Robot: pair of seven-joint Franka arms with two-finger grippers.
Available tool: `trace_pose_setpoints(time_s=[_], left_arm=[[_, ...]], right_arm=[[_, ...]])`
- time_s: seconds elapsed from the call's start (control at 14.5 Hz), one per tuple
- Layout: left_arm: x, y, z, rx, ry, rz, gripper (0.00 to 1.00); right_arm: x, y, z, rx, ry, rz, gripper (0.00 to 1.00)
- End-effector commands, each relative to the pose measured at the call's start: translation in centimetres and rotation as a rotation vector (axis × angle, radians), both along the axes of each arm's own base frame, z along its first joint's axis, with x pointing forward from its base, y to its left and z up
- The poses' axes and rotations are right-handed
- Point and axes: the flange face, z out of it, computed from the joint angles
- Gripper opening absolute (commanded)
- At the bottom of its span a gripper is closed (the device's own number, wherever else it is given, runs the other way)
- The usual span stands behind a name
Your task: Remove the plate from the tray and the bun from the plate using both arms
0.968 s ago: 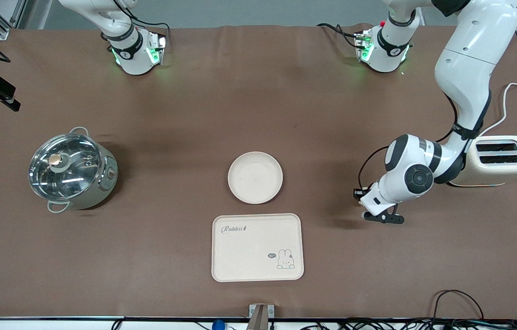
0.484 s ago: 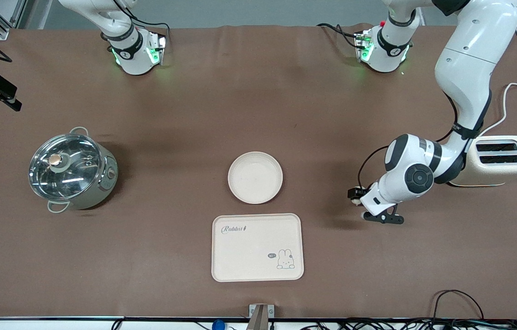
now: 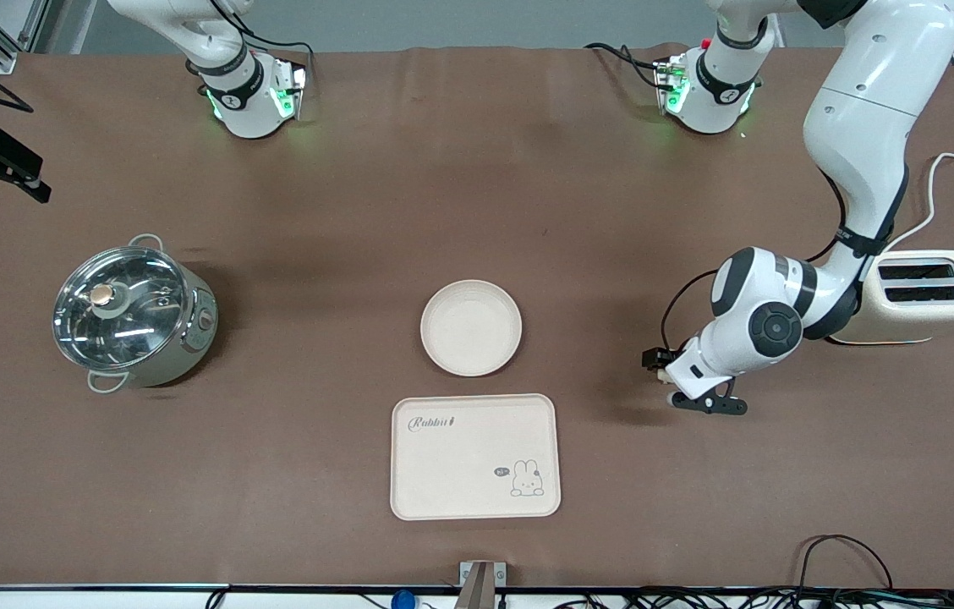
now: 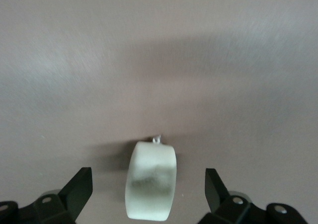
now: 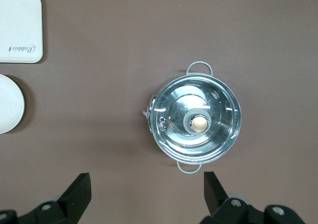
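Front view shows the table (image 3: 477, 211) carrying everything, and my two arms stand at its edge away from the camera. My left arm reaches down toward the toaster's end of the table; my right arm waits, raised high over the pot's end.

One pot (image 3: 132, 315) with a glass lid sits toward the right arm's end, and one toaster (image 3: 921, 296) near the edge at the left arm's end, both untouched by this job.

One tray (image 3: 475, 457) lies close to the middle of the table's camera-side edge, bare. One plate (image 3: 471, 328) rests on the table just beside the tray, farther from the camera, apart from it and with nothing in it. So I judge both removals done: plate off tray, bun off plate.

My left gripper (image 4: 148, 194) sits low over the table between the tray and the toaster, jaws spread wide with nothing clamped. One bun (image 4: 151, 180) lies on the table between my fingers (image 4: 79, 186), touching neither; I judge I have let it go there to keep it well apart from the plate.

My right gripper (image 5: 146, 194) hangs high over the pot, jaws also apart and empty.
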Motion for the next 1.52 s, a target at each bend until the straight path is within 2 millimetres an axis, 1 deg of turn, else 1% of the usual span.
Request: trace_pose_setpoints(time_s=[0.0, 0.07, 0.14, 0.21, 0.35, 0.48, 0.55, 0.69, 0.76, 0.9, 0.97, 1.04, 1.11, 1.18, 1.24, 1.38, 1.45], left_arm=[[1.5, 1.3, 6.7, 0.011, -0.086, -0.017, 1.0], [2.0, 1.6, 8.7, 0.021, -0.094, -0.042, 1.0], [2.6, 2.5, 10.6, 0.032, -0.095, -0.045, 1.0], [3.2, 3.8, 13.2, 0.04, -0.1, -0.03, 1.0], [3.7, 5.0, 19.4, 0.061, -0.094, -0.006, 1.0], [3.2, 5.6, 25.7, 0.089, -0.071, 0.009, 1.0], [2.5, 5.8, 28.2, 0.101, -0.059, 0.013, 1.0], [0.5, 6.1, 33.2, 0.121, -0.082, 0.02, 1.0], [-0.6, 6.6, 35.4, 0.132, -0.093, 0.03, 1.0], [-2.9, 7.0, 38.9, 0.148, -0.087, 0.02, 1.0], [-4.5, 7.0, 41.3, 0.154, -0.104, 0.001, 1.0], [-5.6, 7.0, 42.8, 0.162, -0.115, -0.001, 1.0], [-6.1, 7.8, 43.4, 0.172, -0.106, 0.013, 1.0], [-6.9, 7.6, 44.4, 0.179, -0.117, 0.01, 1.0], [-7.3, 7.6, 44.3, 0.187, -0.112, 0.01, 1.0], [-8.0, 7.9, 43.4, 0.152, -0.081, 0.026, 1.0], [-8.1, 8.6, 43.2, 0.122, -0.076, 0.045, 1.0]], right_arm=[[-0.2, -0.1, 0.3, -0.008, 0.002, 0.001, 1.0], [-0.2, 0.0, 0.3, -0.008, 0.002, 0.003, 1.0], [-0.2, -0.1, 0.3, -0.008, 0.004, 0.001, 1.0], [-0.2, 0.0, 0.2, -0.008, 0.005, 0.003, 1.0], [-0.2, -0.1, 0.3, -0.008, 0.004, 0.003, 1.0], [-0.1, -0.2, 0.4, -0.009, -0.002, 0.003, 1.0], [-0.1, -0.2, 0.4, -0.009, -0.004, 0.003, 1.0], [-0.1, -0.1, 0.4, -0.009, -0.006, 0.006, 1.0], [-0.1, -0.1, 0.4, -0.009, -0.001, 0.006, 1.0], [-0.2, 0.0, 0.3, -0.008, 0.004, 0.007, 1.0], [-0.2, 0.0, 0.3, -0.008, 0.002, 0.007, 1.0], [-0.1, 0.0, 0.3, -0.009, 0.001, 0.007, 1.0], [-0.1, 0.0, 0.3, -0.009, -0.001, 0.007, 1.0], [-0.1, 0.0, 0.3, -0.009, -0.002, 0.007, 1.0], [-0.1, 0.0, 0.3, -0.009, -0.003, 0.007, 1.0], [-0.1, 0.0, 0.4, -0.009, -0.001, 0.007, 1.0], [-0.2, 0.0, 0.3, -0.008, 0.002, 0.007, 1.0]])
